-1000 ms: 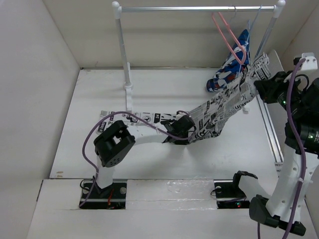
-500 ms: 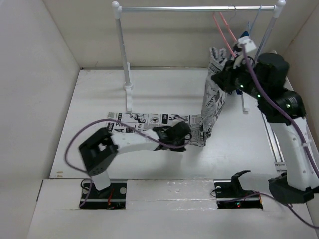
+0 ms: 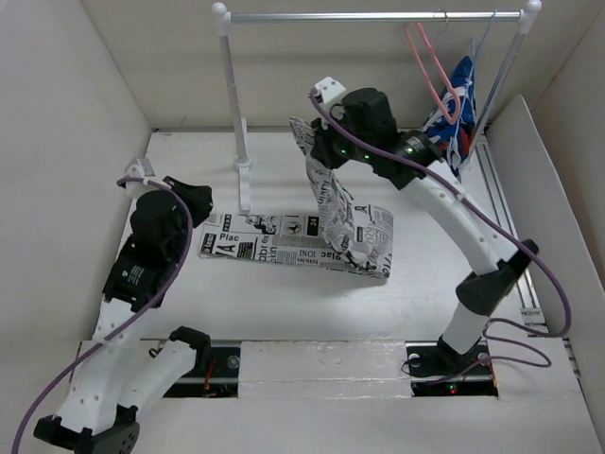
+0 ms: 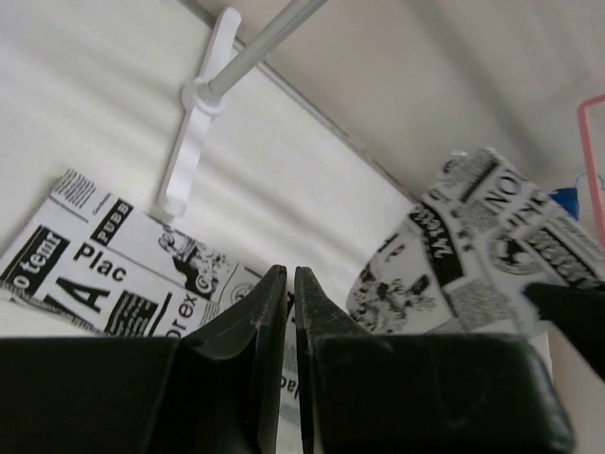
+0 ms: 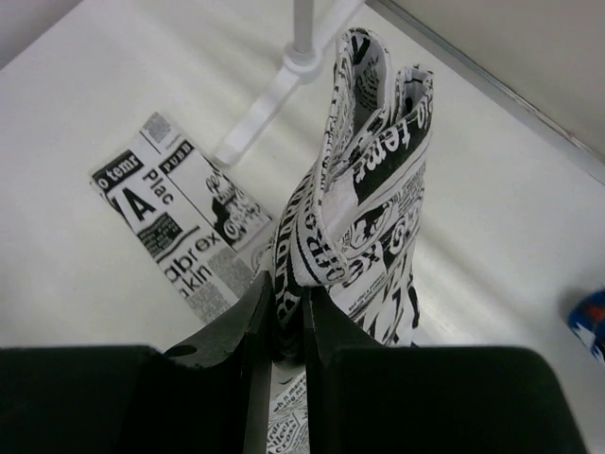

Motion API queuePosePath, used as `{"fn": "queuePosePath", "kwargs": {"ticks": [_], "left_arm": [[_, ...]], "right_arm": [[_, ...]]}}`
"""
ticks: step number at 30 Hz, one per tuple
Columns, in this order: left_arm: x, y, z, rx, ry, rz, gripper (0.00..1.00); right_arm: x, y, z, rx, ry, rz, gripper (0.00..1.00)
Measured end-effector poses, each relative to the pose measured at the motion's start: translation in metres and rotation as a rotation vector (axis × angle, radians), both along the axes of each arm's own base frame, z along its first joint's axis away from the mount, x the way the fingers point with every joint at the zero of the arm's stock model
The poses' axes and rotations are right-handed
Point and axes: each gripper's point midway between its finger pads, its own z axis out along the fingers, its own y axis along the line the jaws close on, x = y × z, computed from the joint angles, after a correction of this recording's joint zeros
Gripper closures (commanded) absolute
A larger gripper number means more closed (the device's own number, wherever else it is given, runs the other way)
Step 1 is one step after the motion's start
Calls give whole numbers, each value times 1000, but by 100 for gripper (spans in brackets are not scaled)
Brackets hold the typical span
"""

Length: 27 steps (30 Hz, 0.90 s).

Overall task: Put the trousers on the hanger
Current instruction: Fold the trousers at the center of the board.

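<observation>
At tabletop [image 3: 284,312] centre, the trousers [image 3: 274,241] are held lifted by the right end effector [image 5: 288,307], clamped on a folded end; the left end effector [image 4: 290,284] is closed, empty. Limp, light cloth is judged, best gripped at the fold. The hanger [image 3: 433,71] is hung at 1 o'clock.

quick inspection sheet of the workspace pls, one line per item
surface: white table, part of the trousers lying flat on it
job's things: trousers, one end raised, not on the hanger; pink hanger hanging on the rail
clutter: blue patterned garment hanging beside the pink hanger
claws: right claw shut on the trousers; left claw shut, holding nothing
cables: purple cable trailing off each arm
surroundings: white walls on three sides
</observation>
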Motion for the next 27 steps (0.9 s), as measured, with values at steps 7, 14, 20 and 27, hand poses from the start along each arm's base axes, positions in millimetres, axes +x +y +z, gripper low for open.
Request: {"fn": "queuePosePath", "kwargs": {"ticks": [7, 14, 20, 27], "left_arm": [[20, -3, 45, -9, -41, -11, 95], [6, 9, 89, -34, -143, 24, 89], [-7, 24, 94, -27, -164, 77, 82], [22, 8, 15, 19, -29, 39, 80]], "right_arm": [[23, 101, -12, 50, -8, 98, 100], [-4, 211, -83, 160, 126, 265, 31], [-44, 257, -177, 117, 299, 412, 26], [-51, 126, -159, 83, 327, 309, 100]]}}
